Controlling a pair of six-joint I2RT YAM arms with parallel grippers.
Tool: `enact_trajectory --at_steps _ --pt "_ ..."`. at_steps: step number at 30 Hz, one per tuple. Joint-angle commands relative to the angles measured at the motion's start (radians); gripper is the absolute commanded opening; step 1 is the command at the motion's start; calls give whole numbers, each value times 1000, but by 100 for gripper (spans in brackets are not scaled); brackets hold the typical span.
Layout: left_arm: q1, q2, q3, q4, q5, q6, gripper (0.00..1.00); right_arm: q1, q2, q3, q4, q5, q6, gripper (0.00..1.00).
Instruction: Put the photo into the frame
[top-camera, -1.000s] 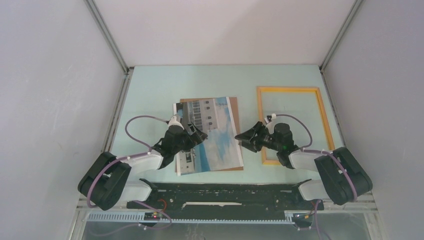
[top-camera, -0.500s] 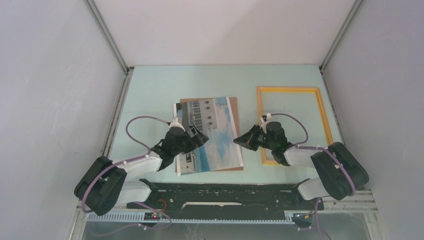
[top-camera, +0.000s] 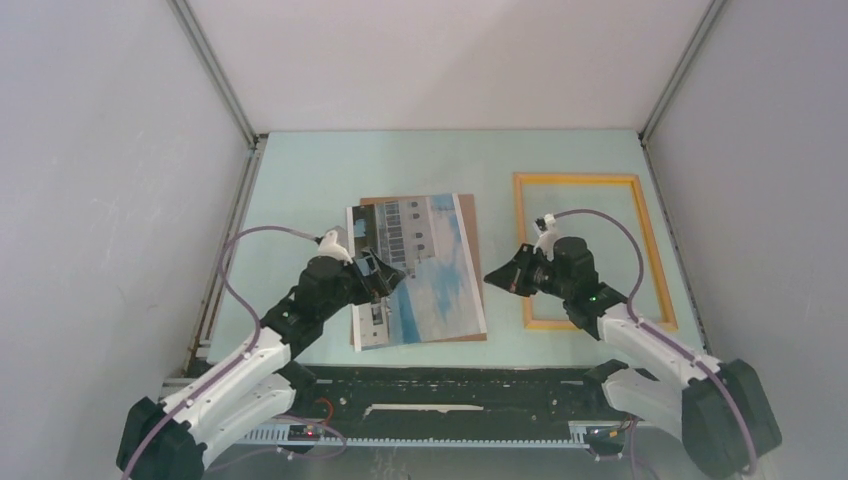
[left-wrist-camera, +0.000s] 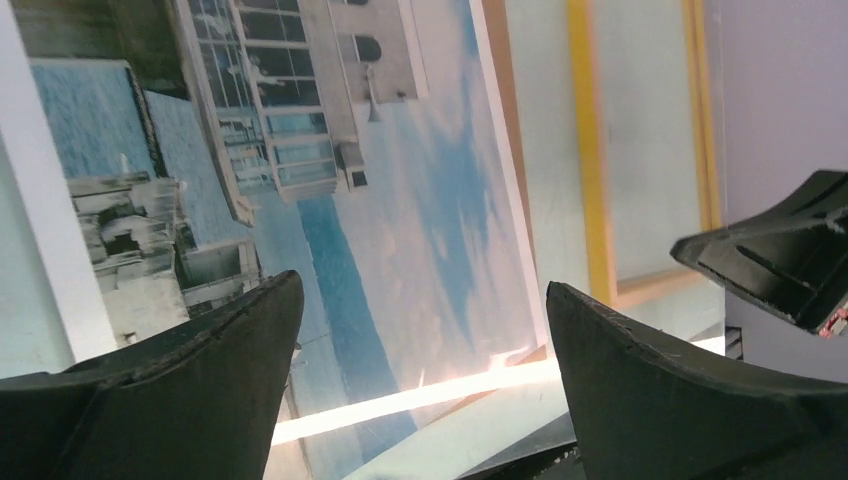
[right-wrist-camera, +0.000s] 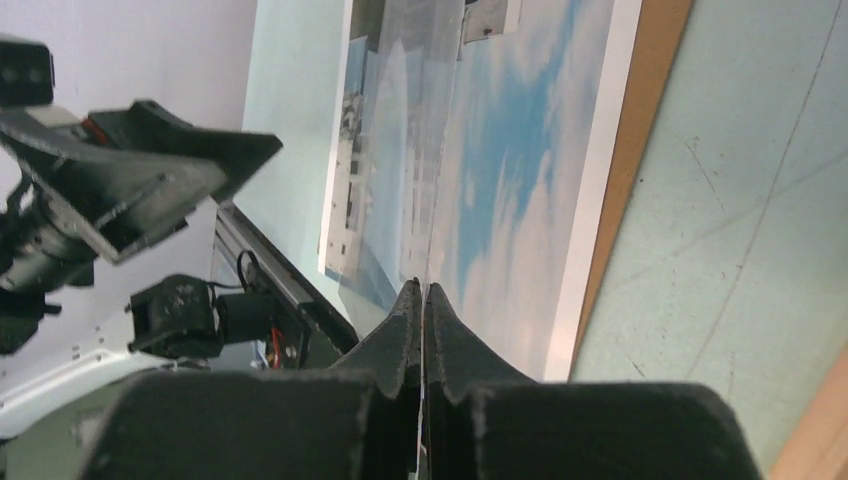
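The photo (top-camera: 420, 265) lies flat on a brown backing board (top-camera: 468, 215) left of the yellow frame (top-camera: 585, 180); thin glossy paper, likely light and floppy, best pinched at its white border. The left claw (top-camera: 388, 272) hangs spread above it; the right claw (top-camera: 492, 277) is pressed together at its right edge, catch unclear.

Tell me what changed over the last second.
The right gripper shut at the photo's right edge; whether it pinched anything is unclear. The left gripper rose, both elbows shifting toward the near edge. The left gripper stays open over the photo; photo, board and frame have not moved.
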Motion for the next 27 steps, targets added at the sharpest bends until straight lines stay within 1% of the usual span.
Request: enact_trajectory --at_steps 1,2,4,6,8,12,14,16,19,23,25,27 --pt "50 -67 17 -30 25 8 100 -44 -117 33 -147 -136 -169 0" --pt "66 -89 -6 -5 50 -12 100 -51 -148 35 -162 -161 -181 0" --pt "96 -137 -63 63 102 -63 100 -56 -212 41 -252 -196 -205 0" --pt "119 -183 -121 130 139 -114 100 -60 -275 52 -328 -205 -217 0" --pt "138 -215 -150 164 173 -146 100 -69 -352 58 -398 -196 -191 0" --pt "149 -239 -164 175 238 -170 100 -84 -454 70 -460 -210 -100 0" --pt "154 -259 -154 141 257 -172 100 -85 -483 87 -491 -196 -63 0" --pt "165 -288 -121 75 244 -162 100 -85 -500 112 -523 -181 -43 0" --pt "164 -312 -30 -19 214 -115 100 -86 -500 173 -600 -125 -32 0" --pt "166 -229 135 -145 243 -38 100 -92 -461 259 -680 -71 -28 0" --pt "167 -172 176 -155 295 -36 100 -104 -434 279 -694 -55 -28 0" --pt "165 -127 177 -124 339 -53 100 -120 -411 297 -702 -47 -33 0"
